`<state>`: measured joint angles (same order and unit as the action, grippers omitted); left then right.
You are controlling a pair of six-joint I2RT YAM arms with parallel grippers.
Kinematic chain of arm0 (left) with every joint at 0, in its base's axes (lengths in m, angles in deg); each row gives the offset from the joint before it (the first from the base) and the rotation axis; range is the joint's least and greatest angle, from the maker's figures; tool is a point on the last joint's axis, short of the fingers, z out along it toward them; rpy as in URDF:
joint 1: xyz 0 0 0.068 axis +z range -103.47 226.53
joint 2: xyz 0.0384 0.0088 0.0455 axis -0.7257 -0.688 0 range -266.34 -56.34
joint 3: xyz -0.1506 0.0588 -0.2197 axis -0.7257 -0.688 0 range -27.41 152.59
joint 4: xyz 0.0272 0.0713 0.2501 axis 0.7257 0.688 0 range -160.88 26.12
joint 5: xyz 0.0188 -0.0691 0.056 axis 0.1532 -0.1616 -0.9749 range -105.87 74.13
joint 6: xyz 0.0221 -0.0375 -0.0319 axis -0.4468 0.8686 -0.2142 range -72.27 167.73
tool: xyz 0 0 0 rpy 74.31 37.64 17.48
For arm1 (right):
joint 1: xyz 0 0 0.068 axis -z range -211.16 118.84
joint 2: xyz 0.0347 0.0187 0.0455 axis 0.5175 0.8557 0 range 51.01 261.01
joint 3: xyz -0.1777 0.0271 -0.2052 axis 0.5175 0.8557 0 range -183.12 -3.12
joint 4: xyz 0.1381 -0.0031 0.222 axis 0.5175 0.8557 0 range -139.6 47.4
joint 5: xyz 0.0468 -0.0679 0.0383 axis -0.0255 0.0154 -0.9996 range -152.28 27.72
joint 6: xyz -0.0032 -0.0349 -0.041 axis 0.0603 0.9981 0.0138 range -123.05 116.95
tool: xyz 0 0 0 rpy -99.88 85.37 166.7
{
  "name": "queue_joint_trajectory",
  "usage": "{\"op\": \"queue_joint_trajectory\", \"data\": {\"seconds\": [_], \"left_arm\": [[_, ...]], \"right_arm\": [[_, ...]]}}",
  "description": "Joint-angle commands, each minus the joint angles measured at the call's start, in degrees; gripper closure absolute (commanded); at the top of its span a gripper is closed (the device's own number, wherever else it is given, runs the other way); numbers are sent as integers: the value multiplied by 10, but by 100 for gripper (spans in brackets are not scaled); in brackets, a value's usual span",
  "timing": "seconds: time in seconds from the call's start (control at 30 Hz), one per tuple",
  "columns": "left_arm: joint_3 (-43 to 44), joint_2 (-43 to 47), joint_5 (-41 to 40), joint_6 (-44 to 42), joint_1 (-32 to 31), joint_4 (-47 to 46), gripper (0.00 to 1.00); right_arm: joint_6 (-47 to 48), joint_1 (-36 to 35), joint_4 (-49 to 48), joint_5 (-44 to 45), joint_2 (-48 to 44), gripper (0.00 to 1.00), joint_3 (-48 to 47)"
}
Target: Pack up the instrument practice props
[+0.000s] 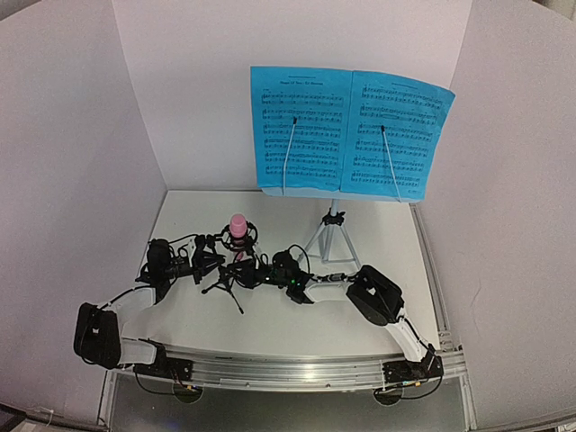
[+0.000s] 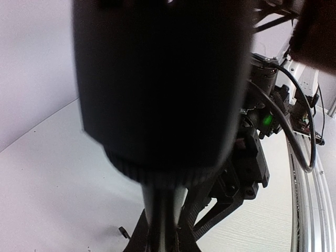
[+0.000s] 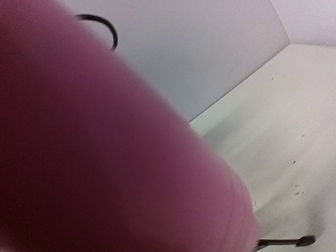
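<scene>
The pink microphone (image 1: pixel 238 225) stands upright in the ring mount of the small black tripod mic stand (image 1: pixel 225 286) on the white table. My left gripper (image 1: pixel 205 261) is at the stand's left side. In the left wrist view it (image 2: pixel 160 231) is closed around the stand's thin stem under the blurred black mount (image 2: pixel 157 79). My right gripper (image 1: pixel 250 270) is against the stand's right side. The microphone (image 3: pixel 105 157) fills the right wrist view and hides the fingers. Two blue sheet-music pages (image 1: pixel 346 130) rest on the music stand, whose silver tripod (image 1: pixel 331 236) shows below them.
White walls close in the table at the left, back and right. A metal rail (image 1: pixel 297 369) runs along the near edge by the arm bases. The right arm's wrist with a green light (image 2: pixel 265 119) is close beside the left gripper. A black stand leg (image 3: pixel 286 242) lies on the table.
</scene>
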<state>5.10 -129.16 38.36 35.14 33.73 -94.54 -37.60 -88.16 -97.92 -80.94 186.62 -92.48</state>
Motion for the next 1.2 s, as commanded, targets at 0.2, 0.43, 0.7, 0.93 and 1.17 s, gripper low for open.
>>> {"op": "queue_joint_trajectory", "data": {"seconds": [0.2,0.43,0.7,0.93,1.17], "left_arm": [[38,-4,21,5,13,62,100],[40,-6,36,-8,16,85,100],[41,-11,41,-12,16,96,100],[36,-11,32,-21,17,96,100],[22,-5,39,-39,17,91,100]], "right_arm": [[473,-9,52,-64,-18,100,32],[554,-9,96,-62,-11,100,30],[631,-9,140,-47,-7,100,12],[626,-12,154,-18,-30,81,20],[576,-25,145,-7,-73,56,41]]}}
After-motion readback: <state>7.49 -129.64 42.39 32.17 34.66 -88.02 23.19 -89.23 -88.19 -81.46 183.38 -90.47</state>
